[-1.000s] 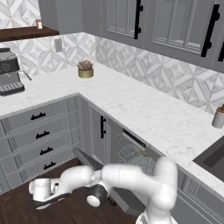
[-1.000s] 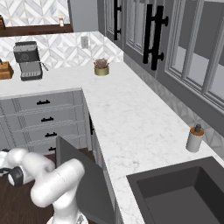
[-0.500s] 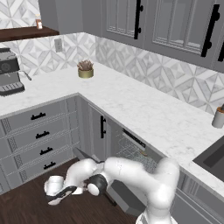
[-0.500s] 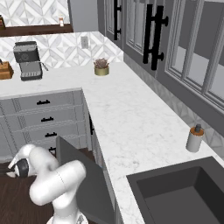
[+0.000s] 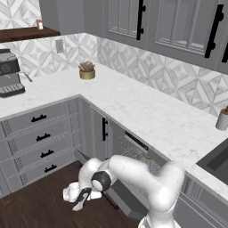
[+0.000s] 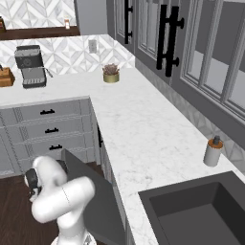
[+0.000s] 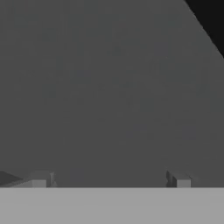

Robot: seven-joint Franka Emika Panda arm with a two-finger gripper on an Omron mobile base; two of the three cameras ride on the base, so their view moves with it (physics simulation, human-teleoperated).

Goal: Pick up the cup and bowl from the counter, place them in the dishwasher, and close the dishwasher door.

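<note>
- The table, well above the end effector, carries neither cup nor bowl, so both are judged already loaded, though the racks are too dim to confirm
- The dishwasher door hangs partly open just beside the end effector; closing it is what remains
- The end effector is spread wide, grasping nothing, low near the floor, facing the door panel
- No readable writing or brand anywhere

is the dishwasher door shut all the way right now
No, the dishwasher door hangs partway open in the left base view, with the wire rack showing behind it and the open gripper low beside it.
</note>
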